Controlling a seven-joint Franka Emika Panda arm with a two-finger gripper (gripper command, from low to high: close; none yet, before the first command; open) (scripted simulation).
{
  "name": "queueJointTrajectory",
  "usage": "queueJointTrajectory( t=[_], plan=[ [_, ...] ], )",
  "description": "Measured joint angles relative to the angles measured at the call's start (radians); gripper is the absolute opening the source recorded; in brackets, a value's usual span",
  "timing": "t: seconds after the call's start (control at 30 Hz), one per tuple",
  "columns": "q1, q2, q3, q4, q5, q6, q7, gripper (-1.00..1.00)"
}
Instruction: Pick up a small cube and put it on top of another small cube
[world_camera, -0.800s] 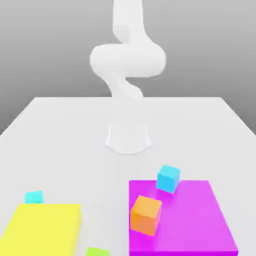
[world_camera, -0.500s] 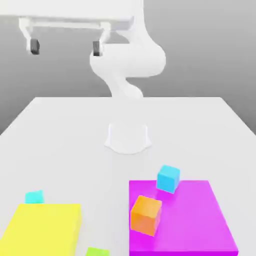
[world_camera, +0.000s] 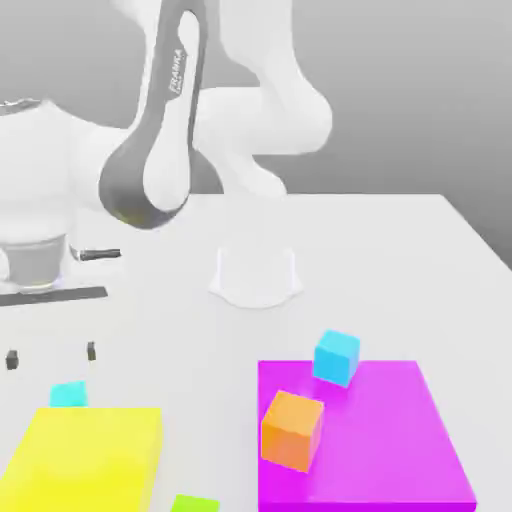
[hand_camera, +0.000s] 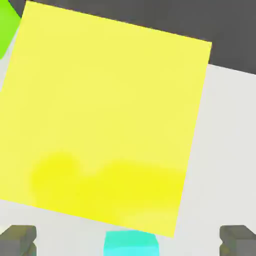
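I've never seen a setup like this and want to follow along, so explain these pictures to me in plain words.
The white machine is a single robot arm, standing on a pale table. Its end effector, the grasping part, has two fingers; they stand apart with nothing held between them.

One current picture comes from a camera off the arm and shows the scene. The other comes from a camera on the hand, looking at the yellow block and the turquoise cube next to it.

On the exterior view's right lies a flat magenta block, with an orange cube and a smaller sky-blue cube. Part of a green thing shows near the yellow block.

The job is to put one small cube on another.
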Motion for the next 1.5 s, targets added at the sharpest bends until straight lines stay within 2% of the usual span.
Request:
queueJointTrajectory(
  t=[0.17,0.2,0.43,0.63,0.87,0.97,1.23,1.4,1.43,1.5],
  plan=[
    [-0.147,0.182,0.166,0.033,0.164,0.124,-0.151,0.0],
    [-0.177,0.212,0.201,0.041,0.191,0.147,-0.172,-1.0],
    [-0.183,0.217,0.208,0.042,0.194,0.149,-0.175,-1.0],
    [-0.059,0.023,0.057,-0.011,-0.01,0.014,-0.009,-1.0],
    [0.176,-0.205,0.184,-0.085,-0.103,-0.129,0.301,-1.0],
    [0.219,-0.302,0.245,-0.116,-0.139,-0.189,0.438,-1.0],
    [0.344,-0.555,0.504,-0.199,-0.19,-0.351,0.77,-1.0],
    [0.357,-0.441,0.539,-0.241,-0.203,-0.195,0.816,-1.0],
    [0.356,-0.409,0.541,-0.248,-0.205,-0.155,0.818,1.0],
    [0.356,-0.409,0.541,-0.248,-0.205,-0.155,0.818,1.0]
  ],
)
